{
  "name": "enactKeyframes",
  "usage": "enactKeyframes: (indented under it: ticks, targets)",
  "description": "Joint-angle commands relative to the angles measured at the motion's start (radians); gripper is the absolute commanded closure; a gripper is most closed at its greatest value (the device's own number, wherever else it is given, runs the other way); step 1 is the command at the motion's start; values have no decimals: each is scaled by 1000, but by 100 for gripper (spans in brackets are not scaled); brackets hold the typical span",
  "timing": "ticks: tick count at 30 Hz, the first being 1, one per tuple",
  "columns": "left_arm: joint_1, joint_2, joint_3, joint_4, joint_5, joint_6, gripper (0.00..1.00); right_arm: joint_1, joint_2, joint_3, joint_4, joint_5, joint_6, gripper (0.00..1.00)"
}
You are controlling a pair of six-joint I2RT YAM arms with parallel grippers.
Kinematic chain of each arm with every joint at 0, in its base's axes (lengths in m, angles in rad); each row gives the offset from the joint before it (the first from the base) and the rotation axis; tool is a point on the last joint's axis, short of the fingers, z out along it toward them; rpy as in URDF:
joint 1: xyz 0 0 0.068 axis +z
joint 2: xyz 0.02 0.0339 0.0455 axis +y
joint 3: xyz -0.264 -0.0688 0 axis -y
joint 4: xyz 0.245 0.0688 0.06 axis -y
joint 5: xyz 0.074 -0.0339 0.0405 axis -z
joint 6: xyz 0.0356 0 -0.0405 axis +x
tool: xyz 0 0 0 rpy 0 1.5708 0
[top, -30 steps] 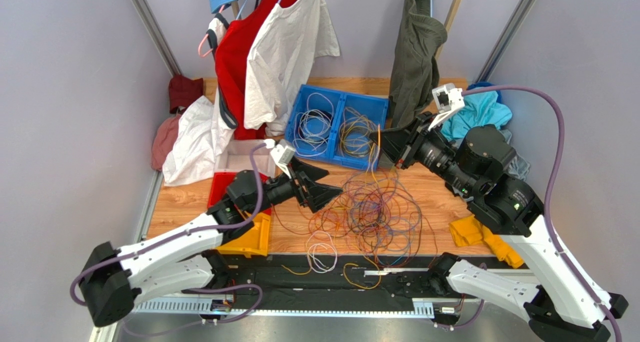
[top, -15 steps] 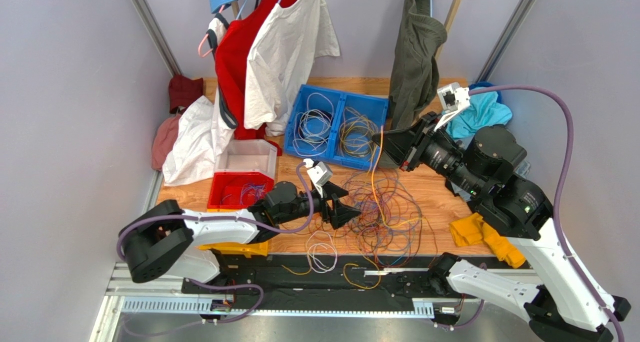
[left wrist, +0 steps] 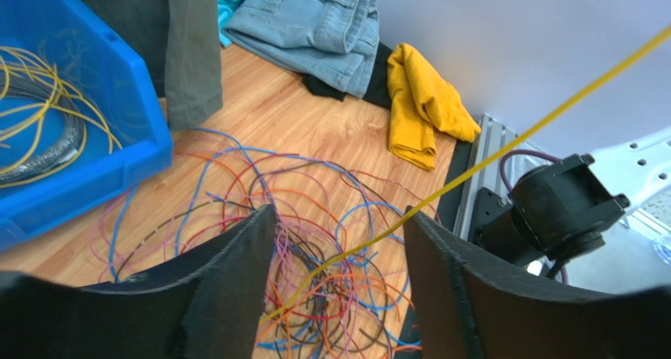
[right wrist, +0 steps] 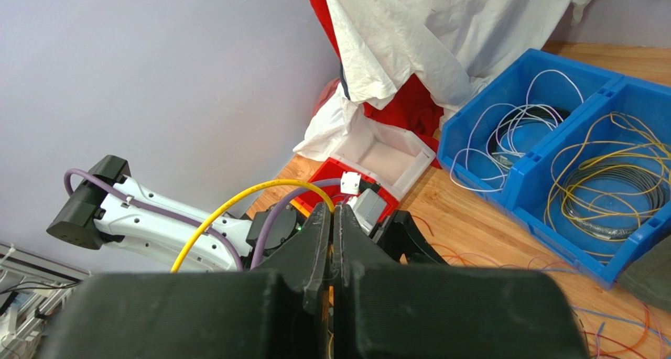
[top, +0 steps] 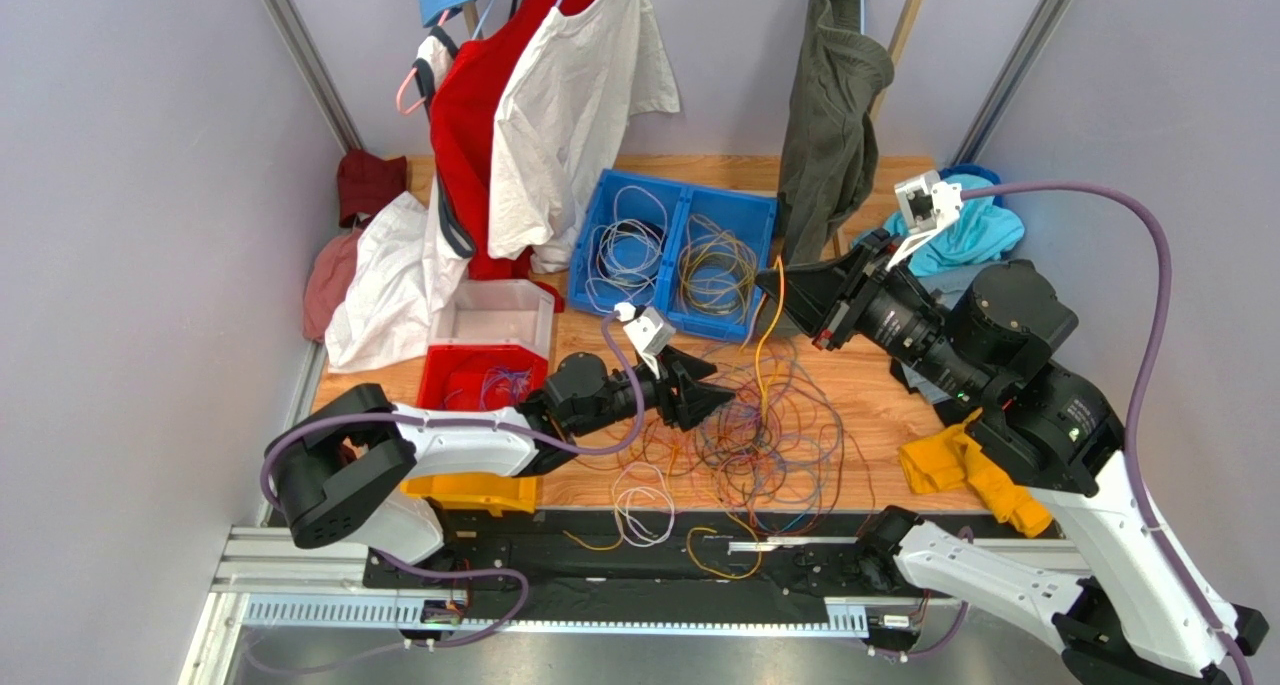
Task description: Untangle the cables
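Pinches one yellow cable [right wrist: 236,204] in the right pincer [top: 769,283], fingers pressed together on it, raised above the worktop [top: 879,415] just in front of the blue bin [top: 706,192]. Trails that strand down from the pinch into the tangle of cables [top: 774,438], heaped mid-worktop in orange, blue, red and purple loops. Holds the left pincer [top: 721,400] spread wide, low at the tangle's left edge, gripping nothing. Shows, in the left wrist view, the yellow strand crossing the gap between the two spread fingers; cannot tell whether touching either. Stores more cables coiled in the bin: white in the left compartment, yellow in the right. Has a small white loop [top: 643,505] lying apart near the front edge, and a yellow cloth [top: 939,460] on the worktop right of the tangle.
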State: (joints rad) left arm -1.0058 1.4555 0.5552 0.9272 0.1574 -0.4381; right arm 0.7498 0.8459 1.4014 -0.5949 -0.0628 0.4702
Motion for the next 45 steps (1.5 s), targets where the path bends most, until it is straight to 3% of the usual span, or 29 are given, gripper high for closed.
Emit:
enactKeyframes:
  ticks: [1,5,6,9,14,15,17,18,20,21,24,25,32,45]
  targets:
    - [1,26,57,45,-4,19,46,5,-16,-12,4,-11,-2,100]
    - [1,42,77,44,1,15,63,3,-28,-25,6,-9,1,100]
    - [1,42,78,39,2,15,77,5,-30,-28,6,-6,-1,100]
    - [1,14,78,16,-13,7,100,3,-44,-38,-2,3,-4,100]
    - [1,-134,97,-166,-90,13,100,5,-88,-87,3,15,-2,100]
    - [1,-208,145,-317,-108,24,100,5,-114,-102,1,18,-4,100]
    - [1,-271,210,-468,-151,62,100,5,-157,-157,6,30,1,100]
    - [1,-326,282,-605,-154,70,100,5,-169,-176,6,32,8,95]
    - [3,-371,360,-726,-232,97,100,5,-209,-232,4,32,18,76]
    - [3,-400,444,-826,-249,108,100,6,-225,-255,4,34,33,58]
    - [3,-412,639,-1017,-294,134,100,5,-284,-344,1,47,54,39]
    - [3,-405,691,-1062,-308,137,100,5,-298,-363,-6,53,70,37]
    - [6,-252,1116,-1384,-378,134,100,6,-412,-484,-45,109,102,35]
    - [128,80,1735,-1642,-296,99,100,6,-544,-596,-120,139,108,36]
